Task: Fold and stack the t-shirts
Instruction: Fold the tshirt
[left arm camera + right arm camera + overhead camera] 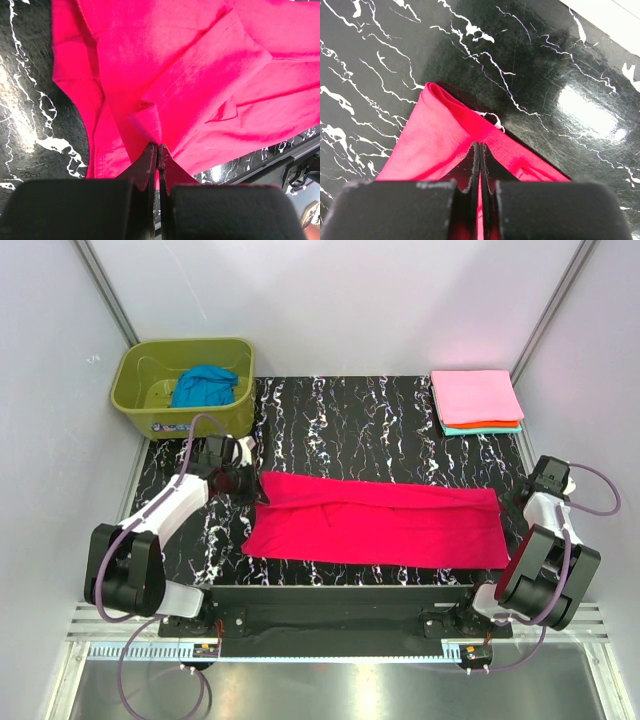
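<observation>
Under pink t-shirt [476, 396]: orange t-shirt [490, 424], teal t-shirt [470, 430] mostly hidden (only thin edges show). Left wrist view: crimson t-shirt [190, 75] cut off at top, right edges. In tub [150, 412], blue t-shirt [205, 387] partly behind wall.

t-shirts [375, 520]: 5 (stack [477, 397] seemingly 3) | tub [180, 421]: 1 | tools [158, 150] [480, 149]: 2

Top external: looked down from high above and behind the near edge, taking in the whole tabletop [350, 420] from afar.
Left wrist: sat close behind the left gripper [158, 146], facing along its fingers onto the crimson-red t-shirt [200, 75].
Right wrist: sat close behind the right gripper [480, 146], facing that shirt's other end.
Shared: all three showed the shirt and the marbled tabletop.
</observation>
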Tool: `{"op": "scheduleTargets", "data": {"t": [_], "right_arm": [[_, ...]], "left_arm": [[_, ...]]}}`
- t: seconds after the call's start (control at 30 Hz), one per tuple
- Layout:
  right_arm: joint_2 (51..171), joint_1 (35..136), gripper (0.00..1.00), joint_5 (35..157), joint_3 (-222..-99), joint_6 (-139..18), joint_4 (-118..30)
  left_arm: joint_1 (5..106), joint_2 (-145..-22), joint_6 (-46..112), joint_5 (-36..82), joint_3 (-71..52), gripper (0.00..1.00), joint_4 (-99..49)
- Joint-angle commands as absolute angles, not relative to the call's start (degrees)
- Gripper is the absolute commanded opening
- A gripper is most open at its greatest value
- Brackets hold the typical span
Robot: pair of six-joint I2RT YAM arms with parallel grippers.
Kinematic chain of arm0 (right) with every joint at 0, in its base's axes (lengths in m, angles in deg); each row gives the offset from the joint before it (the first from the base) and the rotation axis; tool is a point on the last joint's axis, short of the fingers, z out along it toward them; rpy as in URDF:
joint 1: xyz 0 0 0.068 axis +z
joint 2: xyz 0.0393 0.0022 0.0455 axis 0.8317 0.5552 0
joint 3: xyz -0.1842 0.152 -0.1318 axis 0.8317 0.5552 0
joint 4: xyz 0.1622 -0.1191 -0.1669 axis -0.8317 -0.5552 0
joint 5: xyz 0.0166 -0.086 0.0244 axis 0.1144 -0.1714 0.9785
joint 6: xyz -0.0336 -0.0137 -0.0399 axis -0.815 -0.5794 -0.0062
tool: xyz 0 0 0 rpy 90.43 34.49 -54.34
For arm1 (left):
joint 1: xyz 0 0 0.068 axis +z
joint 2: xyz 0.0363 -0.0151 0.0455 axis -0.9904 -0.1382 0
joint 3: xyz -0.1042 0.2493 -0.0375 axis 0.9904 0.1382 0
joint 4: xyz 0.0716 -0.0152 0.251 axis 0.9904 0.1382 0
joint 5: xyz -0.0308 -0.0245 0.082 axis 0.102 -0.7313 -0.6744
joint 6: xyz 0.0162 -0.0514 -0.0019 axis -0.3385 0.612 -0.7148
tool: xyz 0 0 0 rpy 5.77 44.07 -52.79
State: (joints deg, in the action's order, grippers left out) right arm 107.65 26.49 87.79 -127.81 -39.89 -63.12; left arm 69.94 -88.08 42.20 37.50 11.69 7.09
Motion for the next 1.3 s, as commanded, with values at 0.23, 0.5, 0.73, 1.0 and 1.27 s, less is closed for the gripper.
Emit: {"op": "scheduleTargets", "data": {"t": [0.23,0.5,0.73,1.0,1.27], "right_arm": [[106.34,25.60,0.00,83.89,-125.83,-39.36,-63.06],[102.74,25.34,0.00,82.57,-124.51,-39.27,-63.06],[103.79,25.16,0.00,82.39,-124.78,-39.10,-63.06],[105.02,25.07,0.02,83.97,-124.07,-36.20,-64.20],[105.19,24.98,0.23,83.18,-125.03,-35.40,-65.43]], "left_arm": [[69.31,-84.10,45.18,36.05,15.21,0.00,6.47],[69.40,-82.87,45.97,33.15,15.65,0.00,7.08],[69.32,-80.58,47.55,32.27,15.39,0.00,7.44],[68.09,-79.18,49.40,32.27,19.51,0.00,7.00],[67.12,-79.09,50.63,32.62,21.72,0.00,5.59]]}}
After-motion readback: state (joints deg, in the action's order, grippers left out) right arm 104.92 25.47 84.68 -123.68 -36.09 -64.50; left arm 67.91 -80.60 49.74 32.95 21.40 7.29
